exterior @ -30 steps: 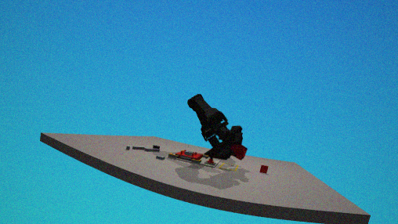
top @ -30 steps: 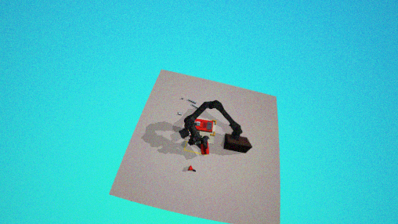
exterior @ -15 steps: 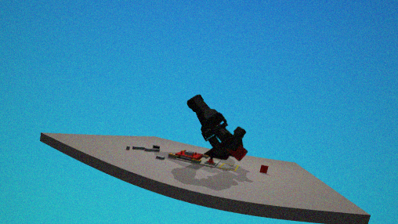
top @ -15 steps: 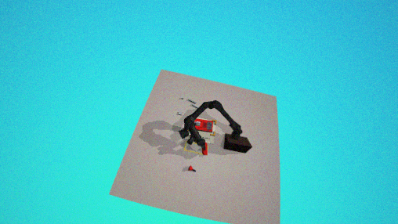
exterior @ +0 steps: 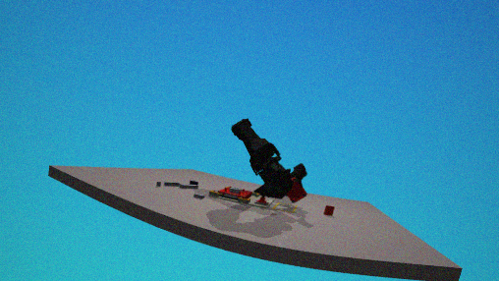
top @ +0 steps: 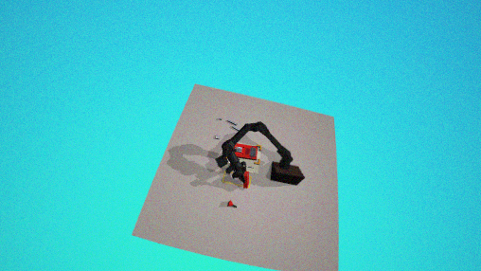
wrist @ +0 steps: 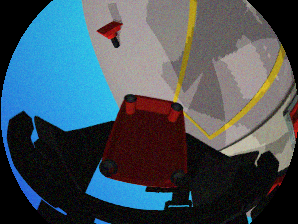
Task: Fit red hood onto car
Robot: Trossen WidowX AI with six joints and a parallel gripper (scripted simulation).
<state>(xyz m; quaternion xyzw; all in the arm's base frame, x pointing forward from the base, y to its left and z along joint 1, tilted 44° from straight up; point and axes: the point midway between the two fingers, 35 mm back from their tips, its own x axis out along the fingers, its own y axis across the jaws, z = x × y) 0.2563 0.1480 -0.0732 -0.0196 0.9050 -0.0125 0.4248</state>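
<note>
The red hood (top: pixel 246 180) (exterior: pixel 298 191) (wrist: pixel 146 145) is off the table, its roof steeply tilted in the top and exterior views. In the wrist view its hollow underside and four dark-ended corner bosses face the camera. My gripper (top: pixel 244 178) (exterior: pixel 292 191) (wrist: pixel 149 131) is shut on the hood, one black finger at each side. The chassis (top: pixel 245 152) (exterior: pixel 235 195) is a red deck with a grey block, in a pale jig with yellow corners. The hood is beside the chassis, not over it. The pegs are too small to tell.
A yellow outline (wrist: pixel 189 40) lies on the table under the hood. A small red part with a black stem (top: pixel 230 204) (exterior: pixel 329 210) (wrist: pixel 110 30) stands beyond it. Several dark strips (top: pixel 231 122) (exterior: pixel 172 184) lie behind the chassis. The arm's brown base (top: pixel 287 173) is at the right.
</note>
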